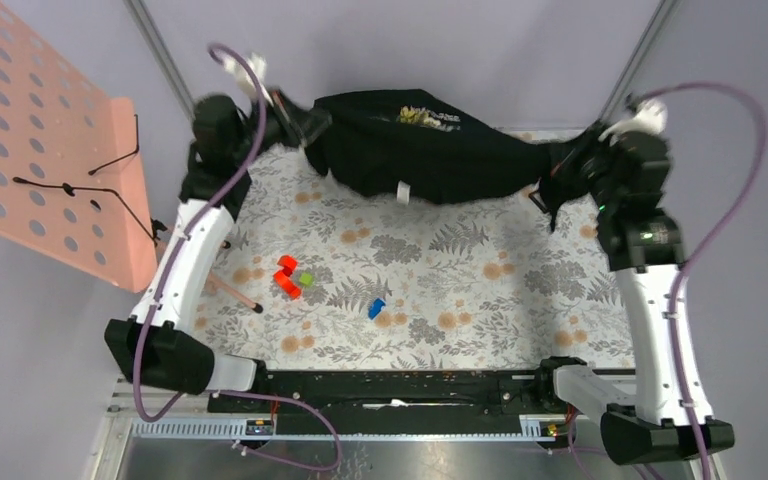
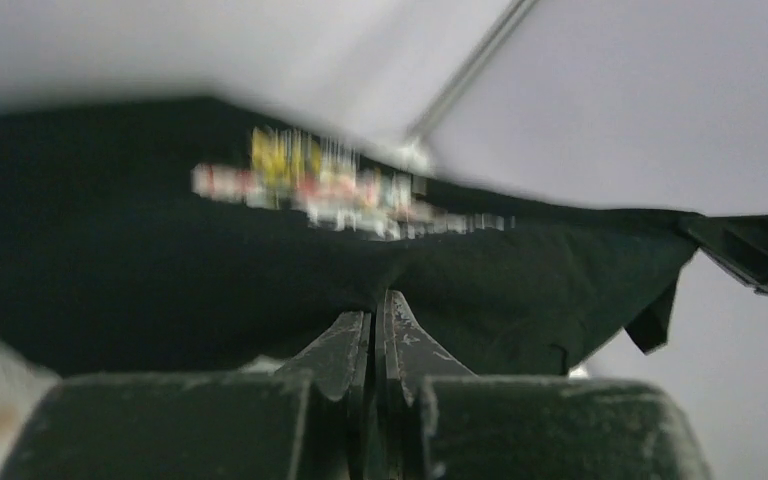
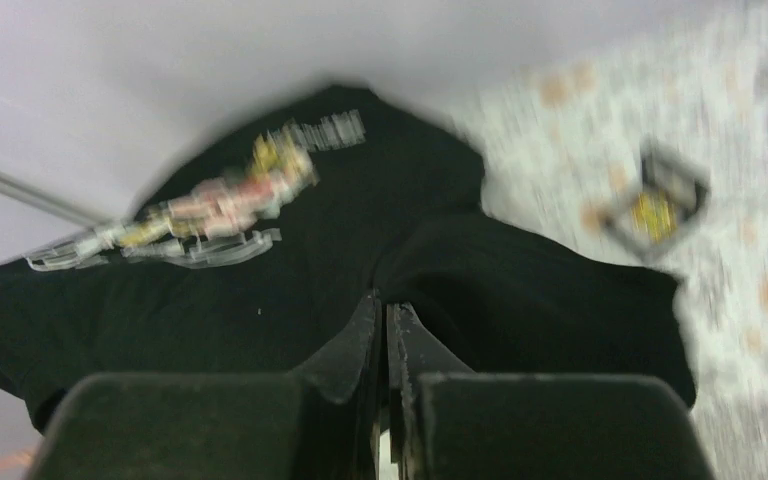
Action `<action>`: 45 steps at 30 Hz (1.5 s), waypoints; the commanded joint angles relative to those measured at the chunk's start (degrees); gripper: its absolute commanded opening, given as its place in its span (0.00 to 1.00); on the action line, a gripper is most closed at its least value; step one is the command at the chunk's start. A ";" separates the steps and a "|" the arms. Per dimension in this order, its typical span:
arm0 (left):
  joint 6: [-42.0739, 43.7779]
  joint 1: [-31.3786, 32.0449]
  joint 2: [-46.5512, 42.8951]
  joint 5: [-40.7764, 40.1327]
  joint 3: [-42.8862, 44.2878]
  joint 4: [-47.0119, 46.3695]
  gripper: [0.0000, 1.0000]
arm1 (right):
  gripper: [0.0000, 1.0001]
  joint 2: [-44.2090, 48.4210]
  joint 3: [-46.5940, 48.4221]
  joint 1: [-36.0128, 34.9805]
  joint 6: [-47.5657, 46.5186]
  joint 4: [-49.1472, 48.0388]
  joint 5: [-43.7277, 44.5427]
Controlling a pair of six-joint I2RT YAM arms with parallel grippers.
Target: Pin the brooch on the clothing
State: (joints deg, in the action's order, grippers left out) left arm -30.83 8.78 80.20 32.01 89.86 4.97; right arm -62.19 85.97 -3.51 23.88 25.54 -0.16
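The clothing [image 1: 430,150] is seen as soft, matt black cloth, creased where it is draped, with a coloured print [image 1: 425,117] on it. The fingers [image 2: 343,348] are shown as dark and matt, scuffed pale along their edges. The bench [image 1: 480,290] is covered by a matt patterned cloth. The red blocks [image 1: 286,276] are rendered as smooth, bright plastic, and the pink pegboard [image 1: 30,170] as smooth and perforated.

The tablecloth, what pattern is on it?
The tablecloth is white with grey ferns and orange blossoms; the top external view shows it best.
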 commanded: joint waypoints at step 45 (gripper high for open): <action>-6.87 16.14 0.82 -11.96 -38.34 -3.20 0.95 | 0.76 -8.15 -46.76 -42.94 11.23 -3.55 3.70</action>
State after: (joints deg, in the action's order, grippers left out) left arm -35.55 24.86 77.84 21.85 50.52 10.98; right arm -66.67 39.92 -42.70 31.38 28.10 0.62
